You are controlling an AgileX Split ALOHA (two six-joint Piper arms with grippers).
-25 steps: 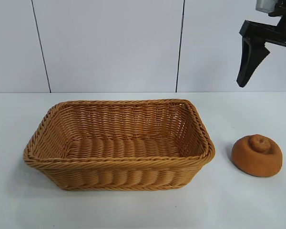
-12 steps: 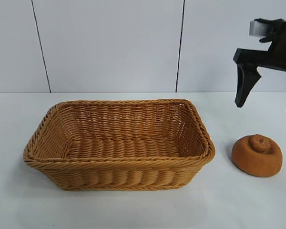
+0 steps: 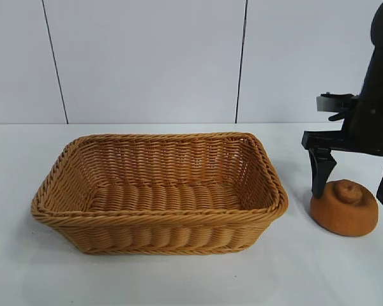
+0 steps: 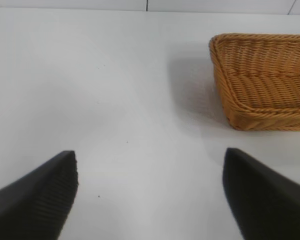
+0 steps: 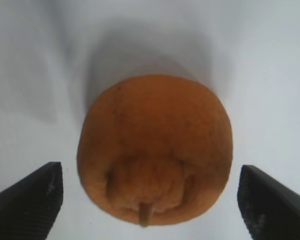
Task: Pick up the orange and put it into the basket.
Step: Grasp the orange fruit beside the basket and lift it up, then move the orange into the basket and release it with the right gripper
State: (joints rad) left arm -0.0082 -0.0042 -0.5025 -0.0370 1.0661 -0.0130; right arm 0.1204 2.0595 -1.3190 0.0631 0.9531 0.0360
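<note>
The orange (image 3: 343, 210) is a squat brownish-orange dome with a knob on top, sitting on the white table right of the basket (image 3: 159, 223). My right gripper (image 3: 352, 185) is open and straddles the orange from above, one finger on each side, not touching it. In the right wrist view the orange (image 5: 155, 145) lies between the two dark fingertips (image 5: 30, 200). My left gripper (image 4: 150, 197) is open and empty over bare table, outside the exterior view; the basket's corner (image 4: 260, 80) shows beyond it.
The large tan wicker basket stands empty at the table's middle. A white panelled wall (image 3: 147, 57) runs behind the table.
My right gripper has come down from high at the upper right and a little to the left. Its fingers now stand on either side of the orange. The orange and basket have not moved.
</note>
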